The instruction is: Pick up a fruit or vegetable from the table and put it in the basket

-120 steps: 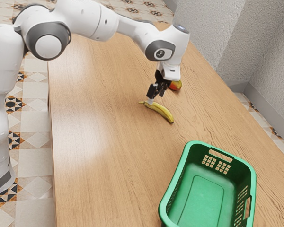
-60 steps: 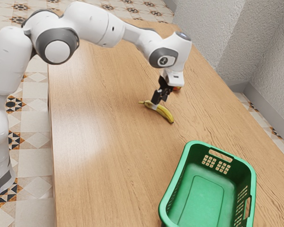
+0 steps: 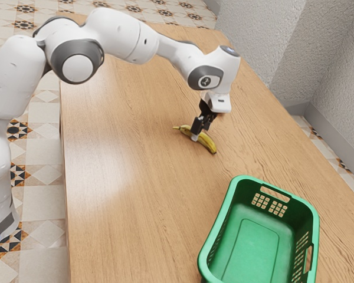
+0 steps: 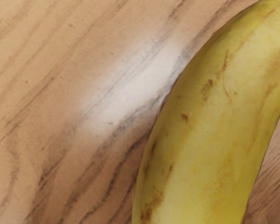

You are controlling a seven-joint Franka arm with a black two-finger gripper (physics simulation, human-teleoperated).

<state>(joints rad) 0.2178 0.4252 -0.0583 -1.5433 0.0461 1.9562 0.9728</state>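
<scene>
1. Exterior view: from where I'm standing, the white arm (image 3: 121, 35) comes in at the left of the frame, arches across the upper part, and drops its black gripper (image 3: 199, 131) just above the centre. The gripper is down at the middle stretch of the banana (image 3: 209, 145). Whether it is released or clenched on the fruit, I honestly can't tell. The banana lies on the wooden table (image 3: 118, 194), its stem pointing to the left of the frame and its other end slanting down to the right. The green basket (image 3: 230, 201) stands on the table at the lower right, apart from the banana. Patterned tiles (image 3: 41, 203) run down the left side, and a pale rough wall (image 3: 251, 44) rises at the upper right.
2. Wrist view: up close under the gripper, the banana shows yellow skin with brown flecks and streaks. A whitish gleam lies on the wood grain beside its outer curve.
</scene>
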